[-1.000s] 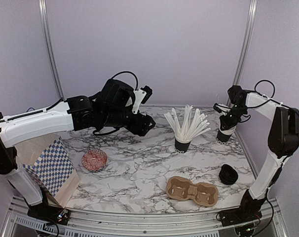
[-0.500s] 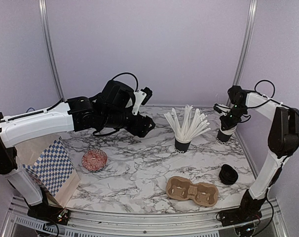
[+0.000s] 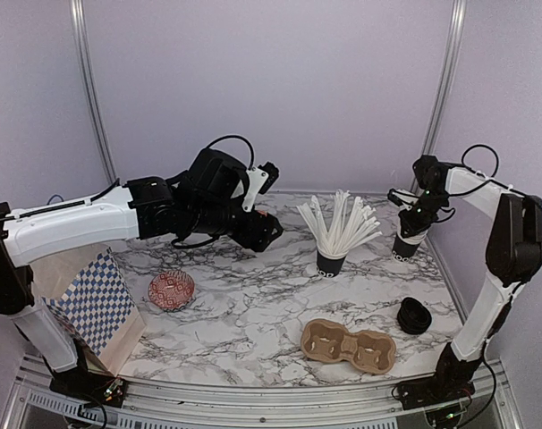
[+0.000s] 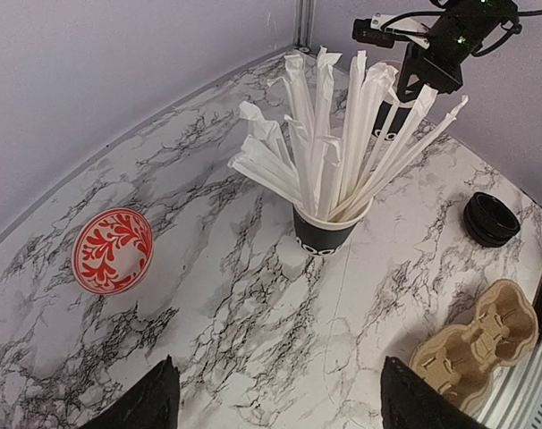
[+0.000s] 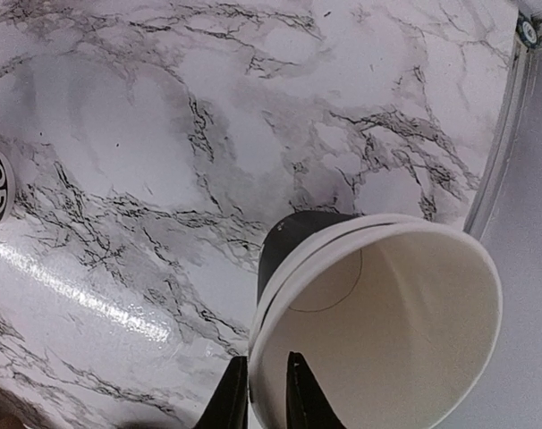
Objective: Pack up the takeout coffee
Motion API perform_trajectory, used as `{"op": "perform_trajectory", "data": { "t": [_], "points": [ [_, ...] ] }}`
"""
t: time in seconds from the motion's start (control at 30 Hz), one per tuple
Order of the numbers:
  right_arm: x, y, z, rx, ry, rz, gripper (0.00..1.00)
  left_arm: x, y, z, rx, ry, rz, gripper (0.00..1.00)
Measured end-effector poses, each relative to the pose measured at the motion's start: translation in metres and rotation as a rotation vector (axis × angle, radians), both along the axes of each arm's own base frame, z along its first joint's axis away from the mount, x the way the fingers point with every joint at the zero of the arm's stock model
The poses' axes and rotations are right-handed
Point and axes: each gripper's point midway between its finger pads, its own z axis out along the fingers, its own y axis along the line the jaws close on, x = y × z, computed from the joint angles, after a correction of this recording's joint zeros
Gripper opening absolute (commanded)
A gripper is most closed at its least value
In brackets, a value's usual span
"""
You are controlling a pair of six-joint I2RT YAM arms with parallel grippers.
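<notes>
The takeout coffee cup (image 3: 405, 243) stands at the back right of the marble table, black outside and white inside. In the right wrist view its white interior (image 5: 387, 331) fills the lower right, and a second rim shows just beneath the top one, so two cups sit nested. My right gripper (image 5: 264, 395) is still slightly open around the near rim, one finger inside and one outside; from above it (image 3: 414, 216) sits right over the cup. The black lids (image 3: 414, 315) lie stacked near the right edge. My left gripper (image 4: 284, 398) hangs open above the bare table, holding nothing.
A black cup full of white sticks (image 3: 332, 257) stands in the middle back. The brown two-hole carrier tray (image 3: 348, 346) lies at the front, a red patterned dish (image 3: 171, 290) to the left, and a blue checkered bag (image 3: 97, 304) at the front left corner.
My left arm has drifted slightly down. The right gripper stays on the cup rim with hardly any movement.
</notes>
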Motion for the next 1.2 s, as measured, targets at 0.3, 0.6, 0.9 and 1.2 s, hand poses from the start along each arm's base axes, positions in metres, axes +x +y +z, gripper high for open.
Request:
{"op": "perform_trajectory", "data": {
  "t": [0.3,0.6,0.9,1.2],
  "points": [
    [-0.002,-0.002,0.008,-0.011,-0.01,-0.005,0.1,-0.001,-0.002,-0.003,0.004,0.006,-0.007,0.79],
    [-0.003,-0.003,0.008,-0.014,-0.009,-0.004,0.02,0.0,-0.002,-0.003,0.006,0.004,-0.009,0.79],
    [0.007,-0.004,0.028,-0.026,-0.054,0.01,0.0,0.0,-0.002,-0.003,0.006,0.004,-0.009,0.79],
    [0.022,-0.005,0.069,-0.042,-0.151,0.078,0.0,-0.001,-0.002,-0.005,0.008,0.007,-0.012,0.79]
  ]
}}
